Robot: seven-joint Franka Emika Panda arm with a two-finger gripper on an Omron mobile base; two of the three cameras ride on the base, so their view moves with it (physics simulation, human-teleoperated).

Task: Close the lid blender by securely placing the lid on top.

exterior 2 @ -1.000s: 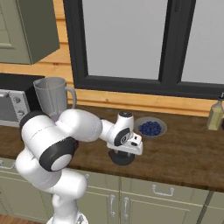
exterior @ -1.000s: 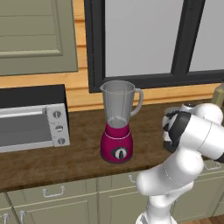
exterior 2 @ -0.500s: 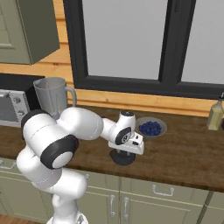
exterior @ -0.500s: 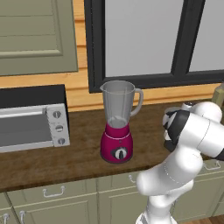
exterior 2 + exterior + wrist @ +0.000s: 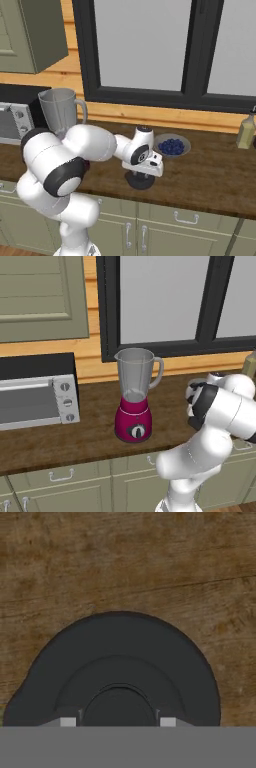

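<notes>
The lid [image 5: 120, 657] is a flat black disc with a raised centre, and it lies on the brown wooden counter [image 5: 125, 562]. In the right base view the lid [image 5: 140, 182] rests near the counter's front edge, under the hand. My gripper [image 5: 118, 722] points straight down at it, with a fingertip on each side of the raised centre, shut on it. From the right base view the gripper [image 5: 142, 175] sits right on top of the disc. The blender [image 5: 135, 401] stands upright to the left, its clear jar open at the top, well apart from the lid; it also shows as blender [image 5: 60, 112].
A silver toaster oven [image 5: 35, 391] stands left of the blender. A bowl of blueberries [image 5: 171, 146] sits just behind the hand. A bottle [image 5: 246, 132] is at the far right by the window wall. My own arm crosses between blender and lid.
The hand has sunk slightly onto the lid and the fingers have shut on its raised centre. The lid still lies on the counter.
</notes>
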